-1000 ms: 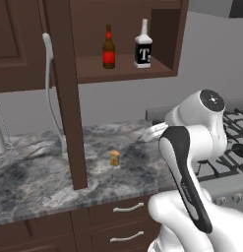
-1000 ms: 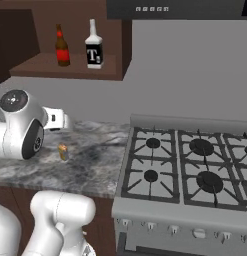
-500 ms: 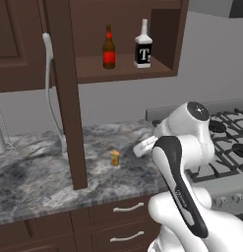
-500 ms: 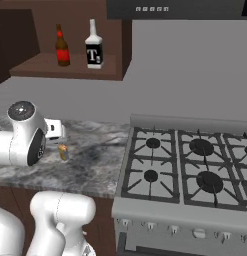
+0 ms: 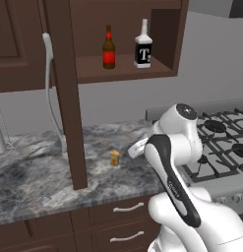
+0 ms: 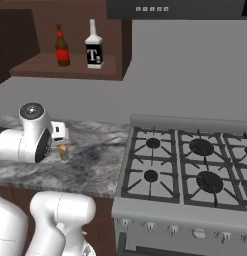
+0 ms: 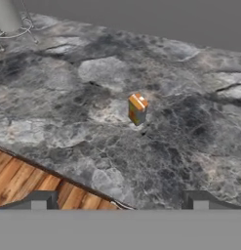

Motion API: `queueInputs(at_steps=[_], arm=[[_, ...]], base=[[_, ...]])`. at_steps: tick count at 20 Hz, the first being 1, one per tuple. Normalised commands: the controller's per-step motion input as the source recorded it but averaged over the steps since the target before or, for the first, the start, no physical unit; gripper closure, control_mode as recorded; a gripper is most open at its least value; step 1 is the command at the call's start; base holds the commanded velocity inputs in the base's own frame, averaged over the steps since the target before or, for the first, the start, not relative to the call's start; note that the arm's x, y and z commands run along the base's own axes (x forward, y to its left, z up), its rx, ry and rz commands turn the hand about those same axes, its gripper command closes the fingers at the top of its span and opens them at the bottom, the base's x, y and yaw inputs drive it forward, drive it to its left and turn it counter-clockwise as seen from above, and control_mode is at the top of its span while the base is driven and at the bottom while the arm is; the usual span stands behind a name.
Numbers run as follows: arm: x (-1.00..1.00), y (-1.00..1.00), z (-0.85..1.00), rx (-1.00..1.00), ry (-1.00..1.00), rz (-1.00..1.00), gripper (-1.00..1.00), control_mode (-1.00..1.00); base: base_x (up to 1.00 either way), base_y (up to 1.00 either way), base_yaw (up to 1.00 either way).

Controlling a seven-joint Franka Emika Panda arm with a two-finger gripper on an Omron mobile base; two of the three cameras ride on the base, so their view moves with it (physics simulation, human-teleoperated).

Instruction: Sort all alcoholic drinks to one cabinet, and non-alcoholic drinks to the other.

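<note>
Grey marbled counter [image 5: 39, 192] ran along the wall in the left base view, with drawer fronts [image 5: 123, 221] below and a gas stove [image 5: 226, 142] at its right end. Above it, an open dark brown cabinet [image 5: 165, 47] held two bottles on its shelf: a brown bottle [image 5: 108, 47] with a red label, and just to its right, apart from it, a white bottle [image 5: 142, 45] with a black "T" label. An open cabinet door [image 5: 66, 93], seen edge-on, stood in front of the counter, its curved silver handle [image 5: 51, 93] on the left side. A small yellow-orange carton [image 5: 114, 158] stood upright on the counter, just right of the door edge. The white arm [image 5: 177, 147] rose at lower right, its hand end near the carton.

From the right base view, both bottles [image 6: 62, 46] [image 6: 94, 46] stood on the same shelf, with a dark range hood [image 6: 180, 9] to their right, which the left view barely caught. The stove's burners [image 6: 195, 162] were seen in part. The carton [image 6: 63, 152] stood on the counter close beside the arm's hand.

Through the hand view, the carton [image 7: 137, 109] stood alone mid-counter, well clear of the gripper [image 7: 119, 199]. Both fingertips [image 7: 39, 200] stood spread wide apart, holding nothing. Wooden floor [image 7: 29, 183] showed past the counter edge, and a pale upright object [image 7: 7, 17] stood at the far corner; what it was could not be told.
</note>
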Motion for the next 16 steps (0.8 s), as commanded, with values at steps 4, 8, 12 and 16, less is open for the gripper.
queueInputs(at_steps=[4, 8, 12, 16], arm=[[0.27, 0.14, -0.3, -0.01, 0.03, 0.0, -1.0, -1.0], [0.19, 0.15, -0.39, -0.02, 0.0, 0.0, -1.0, -1.0], [0.27, 0.12, -0.34, -0.01, 0.01, 0.02, -1.0, -1.0], [0.31, 0.08, -0.27, -0.01, 0.06, 0.02, -1.0, -1.0]], base=[[0.0, 0.0, 0.0], [0.0, 0.0, 0.0], [0.0, 0.0, 0.0], [0.0, 0.0, 0.0]])
